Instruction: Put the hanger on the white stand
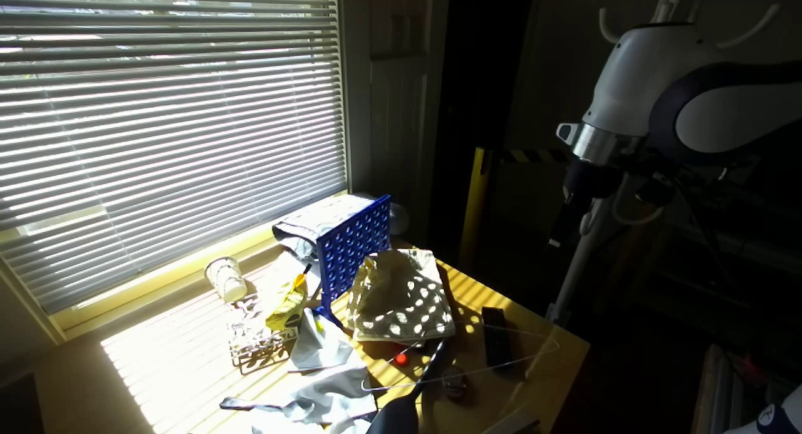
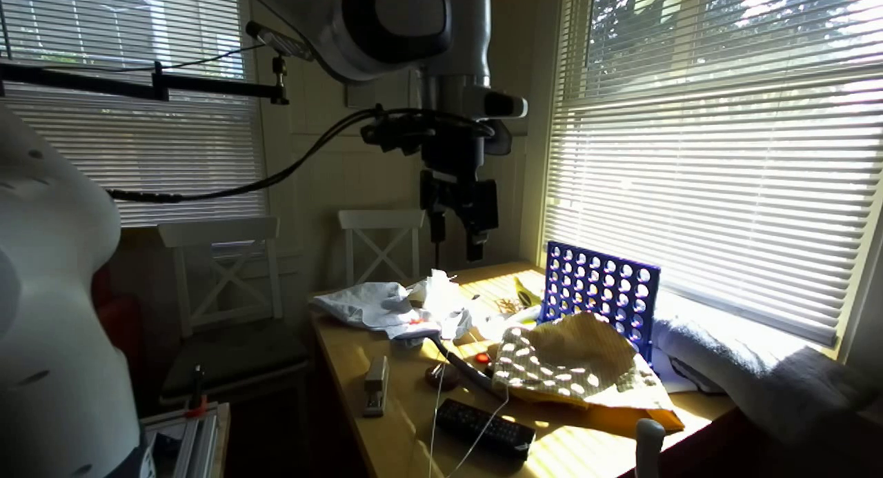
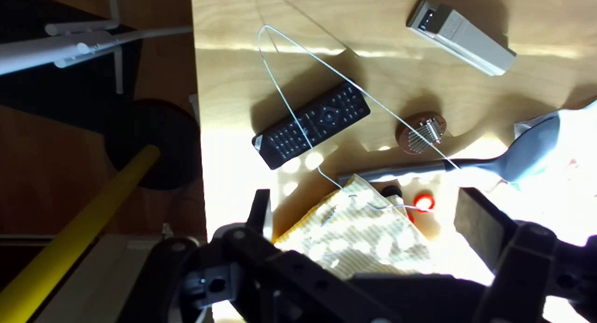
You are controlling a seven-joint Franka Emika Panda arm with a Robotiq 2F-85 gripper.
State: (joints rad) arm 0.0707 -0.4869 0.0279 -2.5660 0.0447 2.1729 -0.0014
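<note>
While the fingers (image 3: pixel 482 227) stand wide apart above the wooden surface (image 3: pixel 221 71), the hanger (image 3: pixel 364 91) stretches over the things spread there — in the wrist view one side crosses the remote (image 3: pixel 322 122), another the thumb piano (image 3: pixel 413 141) and the dark spoon (image 3: pixel 517 157). Its wire runs on to the striped cloth (image 3: pixel 368 234); where it touches any of these cannot be told. Beyond the edge of the surface rises the white stand (image 1: pixel 578 265), apart from the hanger, its top partly hidden by the robot arm (image 1: pixel 633 83). A stapler (image 3: pixel 466 38) sits near the thumb piano, and in both exterior views a blue game grid (image 1: pixel 356 249) stands upright beside the cloth.
</note>
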